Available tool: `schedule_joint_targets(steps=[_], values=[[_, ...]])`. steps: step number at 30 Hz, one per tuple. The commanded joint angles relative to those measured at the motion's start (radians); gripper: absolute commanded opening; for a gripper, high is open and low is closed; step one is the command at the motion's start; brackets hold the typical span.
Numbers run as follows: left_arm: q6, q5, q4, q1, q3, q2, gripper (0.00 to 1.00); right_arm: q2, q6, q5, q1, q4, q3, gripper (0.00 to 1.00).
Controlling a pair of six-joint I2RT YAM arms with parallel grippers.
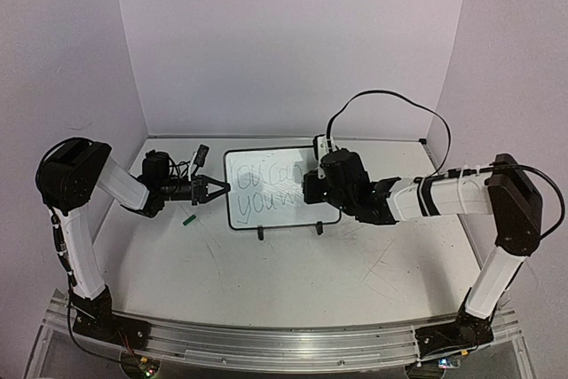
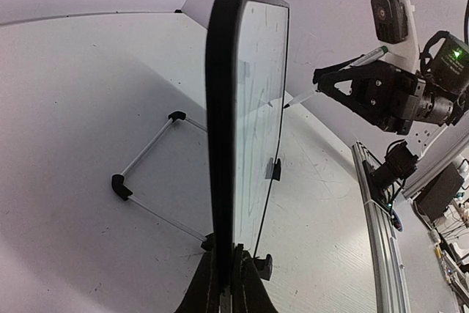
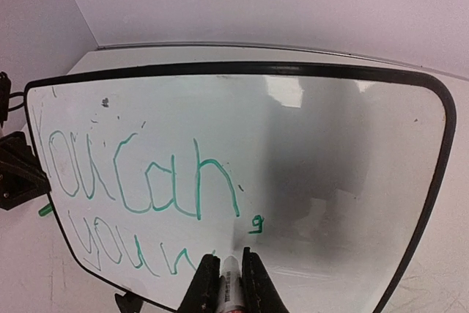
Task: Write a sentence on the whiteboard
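The whiteboard (image 3: 330, 159), glossy, black-framed, round-cornered, sits clamped in the left gripper (image 1: 217, 189); the right gripper (image 3: 228, 263) pinches a slim marker (image 3: 230, 287).

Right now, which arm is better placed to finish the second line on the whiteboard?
Right. The right gripper is shut on the marker, tip at the whiteboard at the end of the unfinished second line of the sentence. The left gripper is clamped on the board's edge, steadying it.

Robot lab cell: white backdrop panels (image 1: 293, 42) around scratched tabletop (image 1: 293, 281), aluminium mounting rail (image 1: 284, 341) along near edge.
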Motion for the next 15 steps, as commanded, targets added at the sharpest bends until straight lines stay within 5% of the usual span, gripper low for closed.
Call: schedule_joint_targets(steps=[1,15], values=[[0.042,-0.056,-0.053,-0.002,0.030,-0.009,0.00,0.023,-0.003,-0.012,-0.004,0.023,0.059,0.00],[0.057,-0.062,-0.077,-0.002,0.033,-0.013,0.00,0.045,0.009,0.049,-0.006,-0.002,0.050,0.00]])
